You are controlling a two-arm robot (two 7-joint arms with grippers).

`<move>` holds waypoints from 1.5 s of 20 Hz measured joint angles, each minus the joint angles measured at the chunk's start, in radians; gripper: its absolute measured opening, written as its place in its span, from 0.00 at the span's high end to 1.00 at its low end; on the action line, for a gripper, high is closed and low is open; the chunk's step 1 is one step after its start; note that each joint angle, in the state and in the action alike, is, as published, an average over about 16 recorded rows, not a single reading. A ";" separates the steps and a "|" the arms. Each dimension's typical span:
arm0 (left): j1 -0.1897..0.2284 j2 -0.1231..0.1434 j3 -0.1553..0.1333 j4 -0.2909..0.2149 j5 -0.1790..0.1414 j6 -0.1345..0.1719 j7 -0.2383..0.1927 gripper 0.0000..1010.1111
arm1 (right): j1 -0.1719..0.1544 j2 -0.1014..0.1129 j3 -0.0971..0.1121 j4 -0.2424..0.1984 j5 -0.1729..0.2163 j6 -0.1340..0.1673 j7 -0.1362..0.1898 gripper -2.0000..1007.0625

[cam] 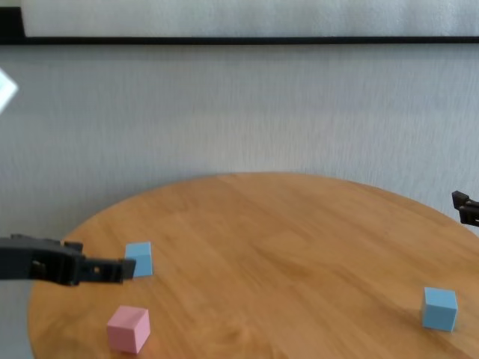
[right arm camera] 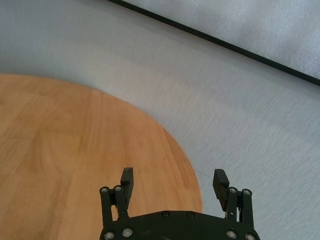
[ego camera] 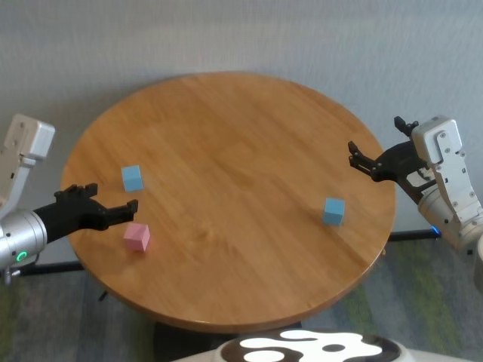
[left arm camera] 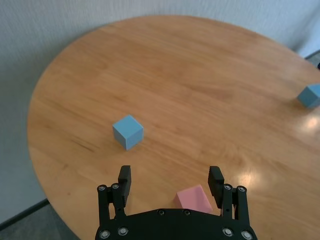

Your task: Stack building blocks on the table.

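Item 1: left gripper [ego camera: 113,209], jaws fully spread, empty, hovering at the desk's [ego camera: 226,151] 9 o'clock edge between the pink block [ego camera: 136,237] and the near blue block [ego camera: 132,178]; I judged it lined up for a pick. Item 2: right gripper [ego camera: 361,160], jaws wide, empty, idle at 3 o'clock. Item 3: far blue block [ego camera: 333,211], 4 o'clock, unstacked. Containers: none.

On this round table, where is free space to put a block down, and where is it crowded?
The middle of the round light-brown wooden table is bare, from the left light blue cube across to the right light blue cube. The far side is also free. Crowded: the left edge, where the open left pincer hovers between that cube and the pink cube.
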 joint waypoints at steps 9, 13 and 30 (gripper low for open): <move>-0.038 0.007 0.048 0.006 0.059 0.046 -0.056 0.01 | 0.000 0.000 0.000 0.000 0.000 0.000 0.000 0.00; -0.051 0.011 0.066 0.008 0.073 0.061 -0.085 0.01 | 0.000 0.000 0.000 0.000 0.000 0.000 0.000 0.00; -0.115 0.008 0.144 0.057 0.155 0.127 -0.148 0.01 | 0.000 0.000 0.000 0.000 0.000 0.000 0.000 0.00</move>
